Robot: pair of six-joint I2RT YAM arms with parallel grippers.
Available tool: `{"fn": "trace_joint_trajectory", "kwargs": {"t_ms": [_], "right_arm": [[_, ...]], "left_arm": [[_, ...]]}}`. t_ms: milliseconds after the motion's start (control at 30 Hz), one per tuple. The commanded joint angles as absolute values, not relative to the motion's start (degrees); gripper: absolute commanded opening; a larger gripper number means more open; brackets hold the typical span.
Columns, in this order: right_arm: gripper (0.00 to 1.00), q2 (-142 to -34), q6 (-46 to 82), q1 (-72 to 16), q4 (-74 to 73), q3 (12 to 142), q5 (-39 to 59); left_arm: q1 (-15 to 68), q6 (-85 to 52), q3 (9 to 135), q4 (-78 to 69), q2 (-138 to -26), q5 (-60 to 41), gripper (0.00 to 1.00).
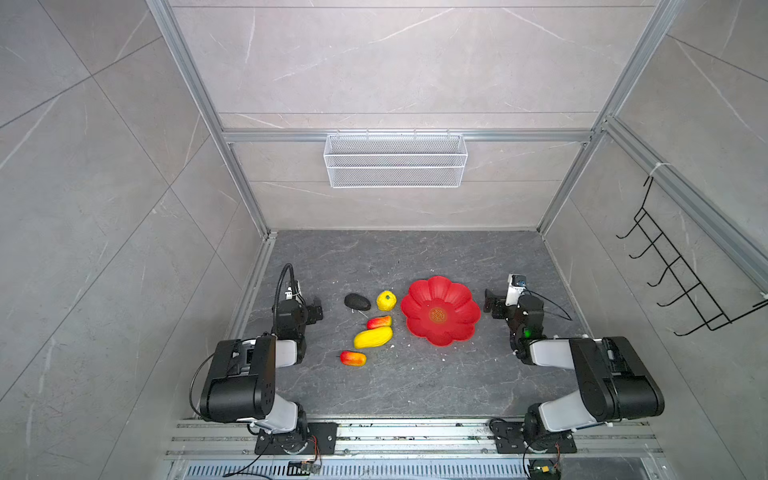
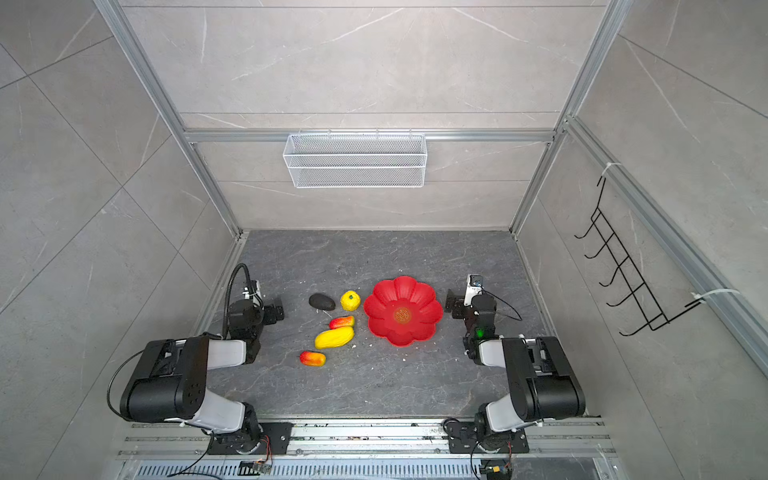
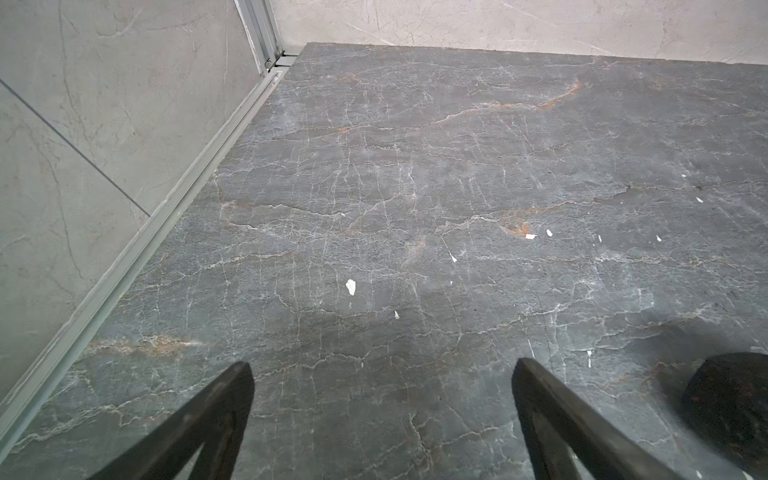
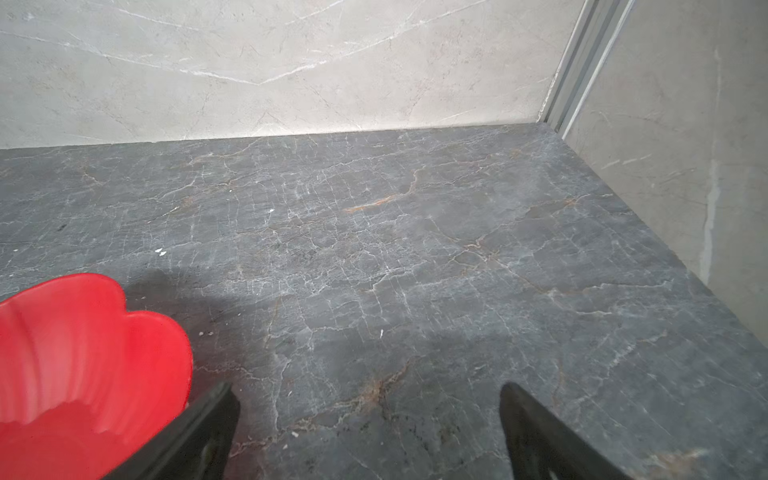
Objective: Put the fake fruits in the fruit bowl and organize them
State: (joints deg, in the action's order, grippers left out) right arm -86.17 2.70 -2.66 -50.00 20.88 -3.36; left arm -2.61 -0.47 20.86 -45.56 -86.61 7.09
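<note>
The red scalloped fruit bowl sits empty mid-table, a gold emblem at its centre. Left of it lie the fake fruits: a black-grey oval, a round yellow one, a red-to-yellow oblong, a long yellow oblong and another red-to-yellow oblong. My left gripper stands open left of the black oval. Just right of the bowl, my right gripper is open and empty.
A white wire mesh basket hangs on the back wall. A black hook rack hangs on the right wall. Aluminium frame rails border the grey stone table on its left and right sides. Small white crumbs dot the surface.
</note>
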Motion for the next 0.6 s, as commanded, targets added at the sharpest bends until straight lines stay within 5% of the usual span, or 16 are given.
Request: {"fn": "trace_joint_trajectory", "kwargs": {"t_ms": [0,567], "right_arm": [[1.00,-86.7,1.6,-2.8,-51.2,20.3,-2.8],[1.00,-86.8,1.7,-2.8,-51.0,20.5,-2.7]], "left_arm": [[-2.5,-1.3,20.7,-49.0,-86.2,6.6,1.00],[-2.5,-1.4,20.7,-48.9,-86.2,6.5,1.00]]}}
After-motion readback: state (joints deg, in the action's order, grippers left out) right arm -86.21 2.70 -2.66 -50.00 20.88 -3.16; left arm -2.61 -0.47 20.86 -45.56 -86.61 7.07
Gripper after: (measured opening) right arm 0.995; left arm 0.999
